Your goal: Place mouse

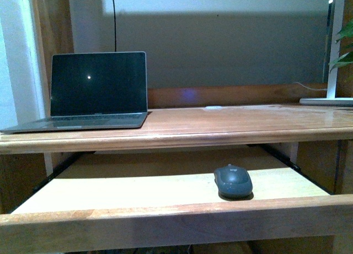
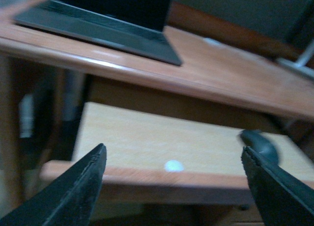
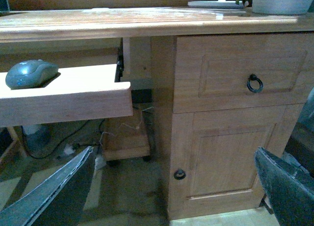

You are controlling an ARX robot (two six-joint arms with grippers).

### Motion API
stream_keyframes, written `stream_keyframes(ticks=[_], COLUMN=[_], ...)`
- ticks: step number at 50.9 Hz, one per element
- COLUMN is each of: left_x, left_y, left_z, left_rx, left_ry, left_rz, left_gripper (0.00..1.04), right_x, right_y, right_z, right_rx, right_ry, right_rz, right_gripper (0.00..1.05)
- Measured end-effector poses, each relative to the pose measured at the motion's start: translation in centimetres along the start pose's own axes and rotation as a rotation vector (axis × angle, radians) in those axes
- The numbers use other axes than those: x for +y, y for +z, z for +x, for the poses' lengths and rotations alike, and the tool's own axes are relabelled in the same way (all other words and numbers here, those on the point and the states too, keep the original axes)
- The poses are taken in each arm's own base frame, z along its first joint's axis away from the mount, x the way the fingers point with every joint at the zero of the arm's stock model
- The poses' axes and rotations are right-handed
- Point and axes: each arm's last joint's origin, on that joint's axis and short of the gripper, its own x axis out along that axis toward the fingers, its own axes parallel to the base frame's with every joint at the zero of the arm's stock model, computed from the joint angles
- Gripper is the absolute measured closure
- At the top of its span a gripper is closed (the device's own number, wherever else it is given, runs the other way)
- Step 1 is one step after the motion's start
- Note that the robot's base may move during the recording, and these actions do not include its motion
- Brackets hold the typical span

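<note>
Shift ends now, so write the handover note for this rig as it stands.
Grippers: the left gripper is open and empty, facing the pull-out tray. The right gripper is open and empty, low by the cabinet.
Things: the mouse lies flat on the tray's right half, below the desktop, with neither gripper touching it. The laptop stands open on the desktop's left side, screen dark.
Done: nothing is held.
Left: the goal spot is not shown. If the mouse belongs on the desktop, it is not yet grasped or lifted.

mouse blurred, lamp cut off
</note>
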Motion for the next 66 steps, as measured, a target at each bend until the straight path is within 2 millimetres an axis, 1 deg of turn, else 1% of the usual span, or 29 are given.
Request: stream_keyframes(ticks=[2, 3, 5, 7, 8, 13, 15, 16, 18, 20, 23, 24, 27, 29, 30, 32, 33, 35, 36, 38, 41, 43, 44, 49, 52, 53, 56, 61, 66], left_x=[0.2, 0.3, 0.5, 1.0, 1.1, 1.5, 1.7, 1.7, 1.9, 2.2, 2.4, 2.5, 2.7, 3.0, 3.1, 3.5, 3.6, 3.8, 3.9, 3.9, 4.0, 4.0, 4.0, 4.1, 4.1, 4.2, 4.2, 4.3, 4.5], left_y=[-1.2, -1.5, -2.8, -4.1, -4.4, -4.5, -4.6, -4.7, -4.9, -5.6, -5.8, -5.8, -6.0, -6.1, -6.1, -6.2, -6.2, -6.3, -6.4, -6.6, -6.8, -6.9, -7.0, -7.2, -7.4, -7.4, -7.5, -8.0, -8.6], left_z=[-1.9, -2.4, -4.1, -5.6, -6.1, -7.0, -7.1, -7.3, -7.6, -7.9, -8.2, -8.2, -8.3, -8.3, -8.3, -8.4, -8.4, -8.4, -8.4, -8.4, -8.4, -8.4, -8.4, -8.4, -8.4, -8.4, -8.4, -8.4, -8.3], left_rx=[0.001, 0.002, 0.009, 0.007, -0.007, -0.061, -0.068, -0.07, -0.054, -0.045, -0.061, -0.062, -0.064, -0.061, -0.062, -0.063, -0.064, -0.065, -0.065, -0.063, -0.061, -0.06, -0.058, -0.058, -0.057, -0.057, -0.06, -0.067, -0.059], left_ry=[0.084, 0.102, 0.162, 0.169, 0.166, 0.156, 0.154, 0.157, 0.16, 0.154, 0.152, 0.155, 0.15, 0.122, 0.122, 0.14, 0.149, 0.165, 0.167, 0.162, 0.16, 0.161, 0.161, 0.162, 0.162, 0.163, 0.162, 0.161, 0.162], left_rz=[0.079, 0.088, 0.152, 0.194, 0.2, 0.222, 0.226, 0.231, 0.237, 0.242, 0.242, 0.241, 0.244, 0.247, 0.247, 0.248, 0.248, 0.248, 0.248, 0.248, 0.248, 0.248, 0.248, 0.248, 0.248, 0.248, 0.248, 0.248, 0.248], left_gripper=[0.3, 0.32, 0.39, 0.48, 0.52, 0.68, 0.72, 0.77, 0.82, 0.91, 1.01, 1.03, 1.02, 1.02, 1.02, 1.02, 1.02, 1.02, 1.02, 1.02, 1.02, 1.02, 1.02, 1.02, 1.02, 1.02, 1.02, 1.02, 1.02], right_x=[0.0, 0.0, 0.0, 0.0, 0.0, 0.0, 0.0, 0.0, 0.1, 0.3, 1.0, 1.1, 2.0, 2.8, 3.1, 4.0, 4.3, 5.3, 5.6, 6.7, 8.4, 9.4, 10.0, 12.7, 14.8, 15.1, 17.3, 19.2, 20.6], right_y=[0.0, 0.0, 0.0, 0.0, 0.0, 0.0, 0.0, 0.0, 0.0, 0.7, 2.5, 2.9, 4.8, 6.2, 6.5, 7.3, 7.4, 7.7, 7.8, 8.1, 8.0, 7.6, 7.8, 8.5, 9.0, 9.1, 8.9, 8.2, 7.4], right_z=[0.0, 0.0, 0.0, 0.0, 0.0, 0.0, 0.0, 0.0, 0.2, 0.8, 2.2, 2.5, 4.1, 5.6, 6.1, 7.7, 8.1, 9.8, 10.1, 11.5, 13.4, 14.2, 14.7, 16.4, 17.6, 17.8, 18.8, 19.4, 19.8], right_rx=[0.0, 0.0, 0.0, 0.0, 0.0, 0.0, 0.0, 0.001, 0.008, -0.004, -0.03, -0.036, -0.06, -0.07, -0.071, -0.051, -0.041, -0.002, 0.005, 0.033, 0.087, 0.115, 0.12, 0.146, 0.158, 0.161, 0.187, 0.228, 0.245], right_ry=[0.0, 0.0, 0.0, 0.0, 0.0, 0.0, 0.0, 0.003, 0.025, 0.038, 0.064, 0.069, 0.096, 0.113, 0.114, 0.124, 0.126, 0.133, 0.132, 0.135, 0.155, 0.164, 0.166, 0.198, 0.213, 0.217, 0.237, 0.258, 0.259], right_rz=[0.0, 0.0, 0.0, 0.0, 0.0, 0.0, 0.0, 0.002, 0.031, 0.073, 0.113, 0.118, 0.136, 0.14, 0.141, 0.143, 0.142, 0.133, 0.131, 0.114, 0.085, 0.062, 0.049, 0.012, -0.013, -0.015, -0.042, -0.07, -0.097], right_gripper=[0.07, 0.07, 0.07, 0.07, 0.07, 0.07, 0.07, 0.07, 0.07, 0.07, 0.07, 0.07, 0.07, 0.07, 0.07, 0.07, 0.07, 0.07, 0.07, 0.07, 0.07, 0.07, 0.07, 0.07, 0.07, 0.07, 0.07, 0.07, 0.07])
